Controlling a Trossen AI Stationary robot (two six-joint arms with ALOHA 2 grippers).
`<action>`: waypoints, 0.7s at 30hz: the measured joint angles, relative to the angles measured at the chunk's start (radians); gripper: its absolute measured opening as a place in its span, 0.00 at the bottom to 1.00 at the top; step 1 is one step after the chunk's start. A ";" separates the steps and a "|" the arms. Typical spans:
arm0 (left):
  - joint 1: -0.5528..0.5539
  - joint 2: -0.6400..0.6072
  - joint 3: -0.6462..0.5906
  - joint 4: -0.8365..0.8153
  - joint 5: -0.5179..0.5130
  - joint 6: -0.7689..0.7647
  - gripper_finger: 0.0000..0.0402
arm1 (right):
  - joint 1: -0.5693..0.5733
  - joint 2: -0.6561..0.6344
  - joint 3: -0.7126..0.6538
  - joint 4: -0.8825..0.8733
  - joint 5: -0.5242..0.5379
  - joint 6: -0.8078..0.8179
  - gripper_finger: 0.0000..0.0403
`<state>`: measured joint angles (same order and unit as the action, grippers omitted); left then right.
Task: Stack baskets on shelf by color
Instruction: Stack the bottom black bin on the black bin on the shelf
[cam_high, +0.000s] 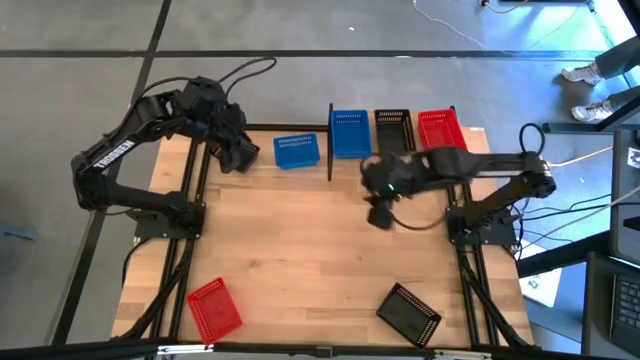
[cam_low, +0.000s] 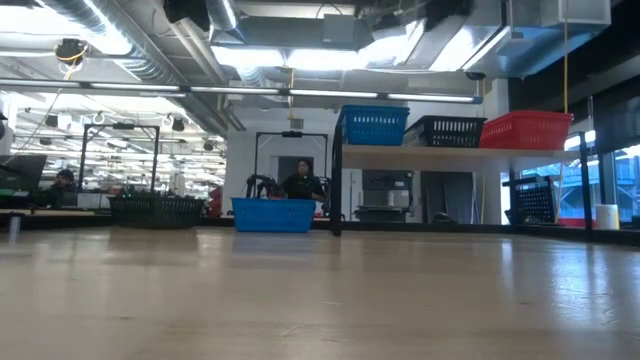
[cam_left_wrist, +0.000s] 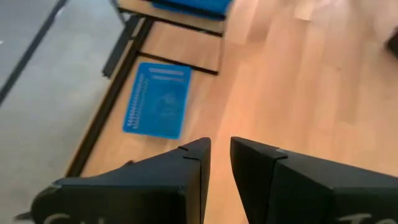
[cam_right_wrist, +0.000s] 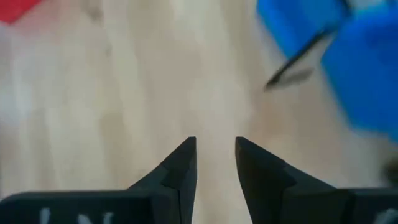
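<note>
Three baskets on shelf (cam_high: 470, 131): blue (cam_high: 350, 132), black (cam_high: 392, 128), red (cam_high: 440, 127), contents unseen. Left gripper (cam_left_wrist: 220, 163), right gripper (cam_right_wrist: 215, 163): fingers slightly apart, empty.

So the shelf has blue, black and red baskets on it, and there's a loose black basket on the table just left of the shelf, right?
Not quite. The shelf does hold blue, black and red baskets, but the loose basket left of it is blue, not black, as the high view shows.

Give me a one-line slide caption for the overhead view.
Blue, black and red baskets on the shelf; blue, red and black ones wait on the table.
</note>
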<state>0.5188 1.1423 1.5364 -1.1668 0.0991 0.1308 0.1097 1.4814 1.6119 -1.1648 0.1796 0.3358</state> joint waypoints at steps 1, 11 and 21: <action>-0.011 0.000 0.000 0.000 0.002 -0.013 0.14 | 0.029 -0.010 0.000 -0.040 -0.001 0.056 0.27; -0.121 0.000 0.000 0.000 -0.003 -0.157 0.14 | 0.326 -0.025 -0.001 -0.239 -0.285 0.666 0.27; -0.221 0.000 0.000 0.016 -0.010 -0.210 0.14 | 0.534 -0.025 -0.128 -0.172 -0.270 1.082 0.27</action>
<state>0.2974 1.1423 1.5364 -1.1512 0.0891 -0.0794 0.6436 1.4564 1.4838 -1.3364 -0.0905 1.4178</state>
